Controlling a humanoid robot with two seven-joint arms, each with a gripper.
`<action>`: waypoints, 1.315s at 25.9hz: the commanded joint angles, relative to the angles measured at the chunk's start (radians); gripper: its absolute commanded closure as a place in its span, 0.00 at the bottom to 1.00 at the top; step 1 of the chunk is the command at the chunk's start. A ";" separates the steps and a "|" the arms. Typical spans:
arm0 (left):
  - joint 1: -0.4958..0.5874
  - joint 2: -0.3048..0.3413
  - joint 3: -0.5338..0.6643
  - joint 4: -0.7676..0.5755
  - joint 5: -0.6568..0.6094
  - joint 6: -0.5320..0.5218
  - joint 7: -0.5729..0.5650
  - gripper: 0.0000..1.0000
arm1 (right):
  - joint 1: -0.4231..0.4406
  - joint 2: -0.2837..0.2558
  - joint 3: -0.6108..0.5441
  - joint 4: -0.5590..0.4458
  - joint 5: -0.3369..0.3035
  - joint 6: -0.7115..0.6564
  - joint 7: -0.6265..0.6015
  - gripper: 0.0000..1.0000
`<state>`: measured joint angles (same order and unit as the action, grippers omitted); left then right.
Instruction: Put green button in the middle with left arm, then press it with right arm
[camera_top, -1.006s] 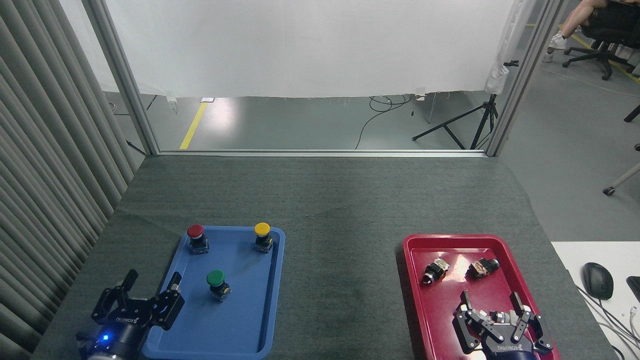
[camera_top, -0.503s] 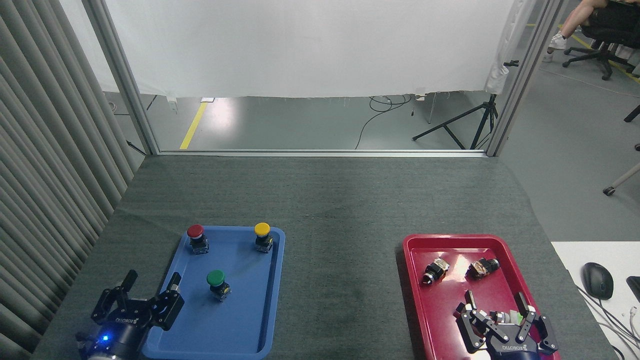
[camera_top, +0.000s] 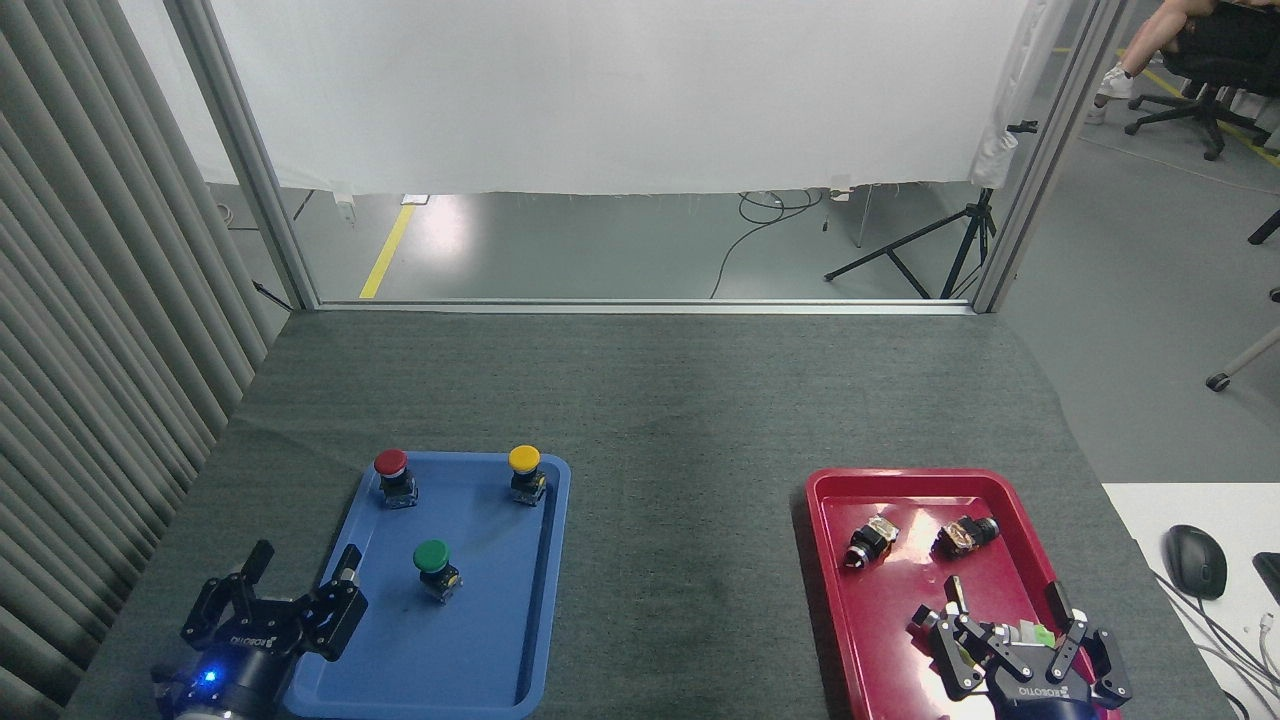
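Green button not yet picked, step one pending

Green button (camera_top: 433, 563) stands upright in the blue tray (camera_top: 500, 640), near-centre, apart from the red button (camera_top: 391, 470) and yellow button (camera_top: 525, 468) at the tray's far end. Left gripper (camera_top: 300, 575) hovers at the tray's near-left edge, jaws spread, nothing held, a short way left of the button. Right gripper (camera_top: 1005, 600) is over the red tray (camera_top: 830, 560), jaws spread; a small part sits between them, contact unclear. Middle of the table (camera_top: 680, 480) is bare grey mat. Judged step: reach and grasp. Next: left gripper shifts right, straddles the black base, closes.
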<state>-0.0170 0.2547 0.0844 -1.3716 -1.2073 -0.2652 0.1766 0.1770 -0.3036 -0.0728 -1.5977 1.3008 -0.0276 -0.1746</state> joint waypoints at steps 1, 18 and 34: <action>-0.003 0.000 0.000 0.003 0.000 -0.002 0.000 0.01 | -0.016 -0.011 -0.007 -0.004 0.000 0.000 0.000 0.00; -0.189 0.026 -0.232 0.302 -0.152 -0.221 -0.003 0.02 | -0.030 -0.054 -0.007 -0.002 -0.003 -0.002 0.000 0.00; -0.278 0.014 -0.232 0.439 -0.146 -0.223 -0.008 0.22 | -0.028 -0.054 -0.010 -0.001 -0.003 -0.003 0.000 0.00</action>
<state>-0.2881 0.2698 -0.1459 -0.9400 -1.3561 -0.4858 0.1748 0.1472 -0.3588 -0.0824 -1.5990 1.2977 -0.0309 -0.1751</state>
